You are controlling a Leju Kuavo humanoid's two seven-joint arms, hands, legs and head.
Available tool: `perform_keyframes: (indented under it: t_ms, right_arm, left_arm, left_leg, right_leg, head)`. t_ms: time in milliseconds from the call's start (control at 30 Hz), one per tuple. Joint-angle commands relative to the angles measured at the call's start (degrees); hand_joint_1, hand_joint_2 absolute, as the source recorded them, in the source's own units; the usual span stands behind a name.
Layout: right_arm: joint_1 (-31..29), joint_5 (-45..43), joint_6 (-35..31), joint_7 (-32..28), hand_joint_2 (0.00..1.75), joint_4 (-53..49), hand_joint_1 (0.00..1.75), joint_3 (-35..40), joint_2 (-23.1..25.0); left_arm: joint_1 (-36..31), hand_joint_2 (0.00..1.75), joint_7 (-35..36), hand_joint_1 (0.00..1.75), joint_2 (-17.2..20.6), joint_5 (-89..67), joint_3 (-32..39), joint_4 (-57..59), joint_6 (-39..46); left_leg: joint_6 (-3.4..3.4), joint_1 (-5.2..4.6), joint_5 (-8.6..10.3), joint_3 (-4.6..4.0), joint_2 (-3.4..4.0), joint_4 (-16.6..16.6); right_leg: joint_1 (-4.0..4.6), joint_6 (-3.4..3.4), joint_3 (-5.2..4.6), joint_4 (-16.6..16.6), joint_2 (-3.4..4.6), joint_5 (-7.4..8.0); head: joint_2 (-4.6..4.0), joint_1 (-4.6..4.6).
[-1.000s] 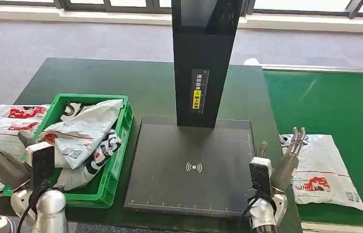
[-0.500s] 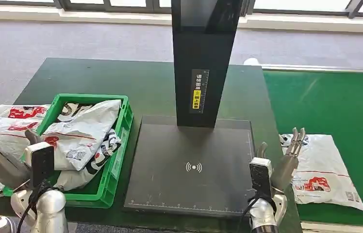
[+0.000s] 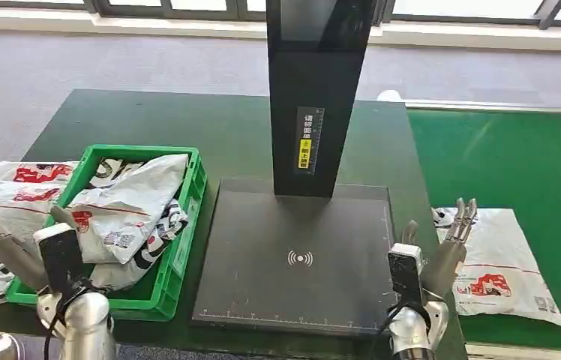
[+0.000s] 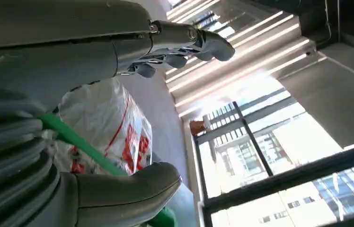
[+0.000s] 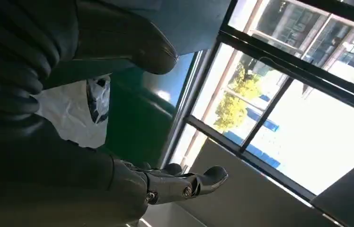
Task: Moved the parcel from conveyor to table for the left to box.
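Counter [image 3: 150, 124]: dark green top, carrying the scanner and the crate. Conveyor [image 3: 510, 157]: bright green belt, just beside the counter on the right.

Scanner stand [image 3: 315, 97]: black upright column at centre, rising from a flat black base plate [image 3: 296, 255] with a white wireless mark near its middle. A yellow and white label is fixed to the column face.

Green crate [image 3: 180, 225]: on the near left of the counter, just left of the base plate, filled with white mail bags [image 3: 124, 206] printed in red and black. Further bags [image 3: 7, 187] lie outside the crate against its left wall.

Parcel [image 3: 499, 259]: white poly bag with red print, lying flat on the conveyor at near right, close to the counter edge.

Right hand [image 3: 442, 251]: raised at the near right edge of the counter, fingers [image 3: 461, 217] extended and apart, holding nothing; it stands just left of the parcel, contact not determinable.

Left hand [image 3: 11, 247]: raised at the near left of the crate, fingers spread, holding nothing.
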Motion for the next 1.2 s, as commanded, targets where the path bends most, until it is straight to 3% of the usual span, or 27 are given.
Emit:
perform_keyframes:
  t_ms: [33, 567, 700, 833, 1000, 1033, 1200]
  right_arm:
    - [-1.87, -0.11, 0.13, 0.11, 1.75, 3.12, 0.0, -3.71, -0.75]
    - [-1.87, -0.11, 0.13, 0.11, 1.75, 3.12, 0.0, -3.71, -0.75]
    - [-3.15, 1.52, 0.13, 0.11, 1.75, 5.34, 0.0, -6.31, -1.3]
    - [-7.18, 10.52, 0.13, 0.11, 1.75, 8.85, 0.0, -15.77, -1.39]
    - [-9.93, 21.19, 0.13, 0.11, 1.75, 9.14, 0.0, -23.67, -0.1]
    - [-17.31, 38.37, 0.13, 0.11, 1.75, 13.35, 0.0, -40.12, 0.24]
    - [-21.62, 44.97, 0.13, 0.11, 1.75, 17.75, 0.0, -47.83, -2.73]
  left_arm:
    - [-0.02, 1.75, -0.11, 0.0, -2.78, 0.97, -3.6, 6.0, -0.13]
    - [-0.02, 1.75, -0.11, 0.0, -2.78, 0.97, -3.6, 6.0, -0.13]
    - [0.01, 1.75, -1.32, 0.0, -2.48, 10.88, -12.42, 9.74, -2.4]
    - [3.02, 1.75, -1.32, 0.0, -0.06, 20.66, -19.66, 4.01, -15.11]
    - [5.31, 1.75, -1.32, 0.0, 1.05, 26.42, -22.16, -0.62, -25.57]
    - [6.55, 1.75, -1.32, 0.0, 1.47, 28.36, -25.11, -4.74, -36.09]
    - [6.89, 1.75, -1.32, 0.0, 0.52, 27.99, -25.91, -4.85, -36.87]
  left_leg:
    - [0.06, -0.07, 0.02, 0.18, 0.03, -0.18]
    - [0.04, -0.04, 0.01, 0.12, 0.07, -0.09]
    - [0.05, -0.05, 0.05, 0.11, -0.1, -0.13]
    - [0.07, -0.08, 0.05, 0.1, -0.12, -0.1]
    - [0.07, -0.07, 0.02, 0.12, -0.01, -0.13]
    - [0.04, -0.07, -0.01, 0.08, 0.03, -0.05]
    - [0.07, -0.1, 0.03, 0.1, -0.1, -0.08]
  right_leg:
    - [-0.06, 0.01, 0.21, -0.21, -0.06, 0.02]
    - [-0.04, 0.01, 0.13, -0.11, -0.05, 0.0]
    - [-0.04, 0.02, 0.2, -0.17, -0.22, -0.01]
    - [-0.07, 0.03, 0.1, -0.14, -0.22, -0.01]
    - [-0.06, 0.04, 0.2, -0.18, -0.08, 0.04]
    - [-0.07, 0.06, 0.12, -0.07, -0.02, 0.03]
    - [-0.1, 0.09, 0.2, -0.18, -0.18, 0.05]
  head:
    - [0.0, 0.0]
    - [0.0, 0.0]
    - [-0.02, 0.0]
    - [0.0, 0.02]
    - [0.0, 0.02]
    - [-0.02, 0.02]
    - [0.0, 0.0]
